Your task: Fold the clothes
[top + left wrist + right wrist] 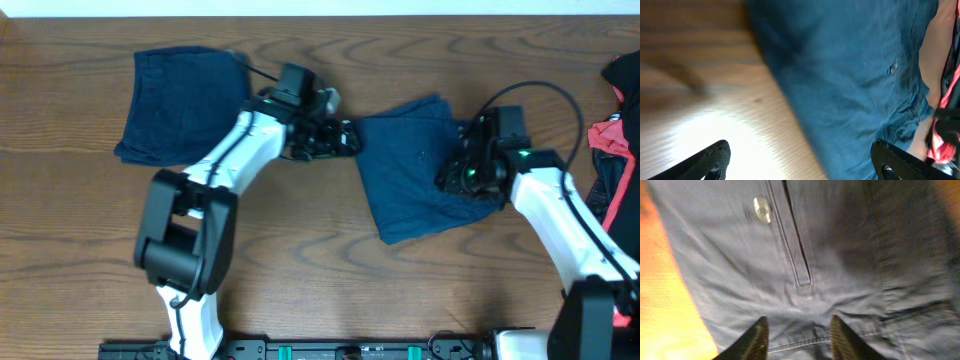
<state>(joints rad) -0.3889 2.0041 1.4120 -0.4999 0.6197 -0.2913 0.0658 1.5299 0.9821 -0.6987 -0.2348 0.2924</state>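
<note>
Left end effector has its fingers spread wide, nothing between them, hovering at the left edge of the navy shorts. Right end effector, fingers parted, hangs over the back pocket (button just beyond). The shorts lie flat on the bench between both, with a red-and-black garment far right.

Matt cloth shorts, wood-grain table
</note>
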